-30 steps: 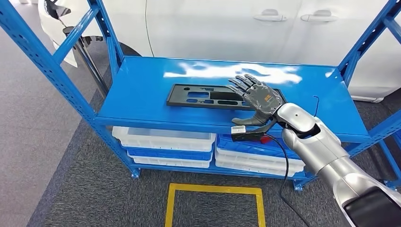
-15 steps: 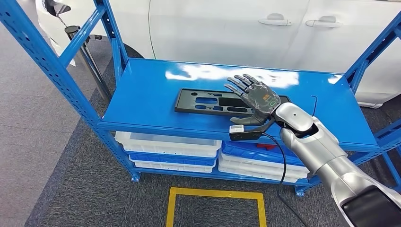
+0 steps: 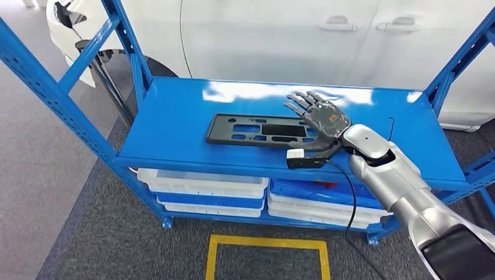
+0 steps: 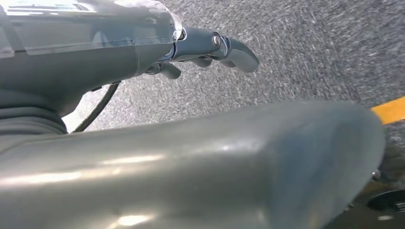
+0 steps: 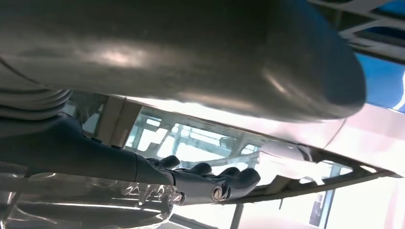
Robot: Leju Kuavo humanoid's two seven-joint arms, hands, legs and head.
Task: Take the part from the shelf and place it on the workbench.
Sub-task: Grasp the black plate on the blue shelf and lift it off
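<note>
So the right hand [image 3: 320, 118] is stretched over the black part's [image 3: 257, 129] right end, fingers [image 3: 300, 100] spread, nothing gripped. Part's laid flat on the blue shelf [image 3: 175, 116]. Left hand's [image 4: 210, 47] fingers are curled loosely above the floor, nothing held.

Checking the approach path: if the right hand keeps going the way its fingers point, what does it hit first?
Probably the white car door behind the shelf. The right hand hangs open above the black part's right end, fingers aimed up and back over it; height over the part is unclear.
</note>
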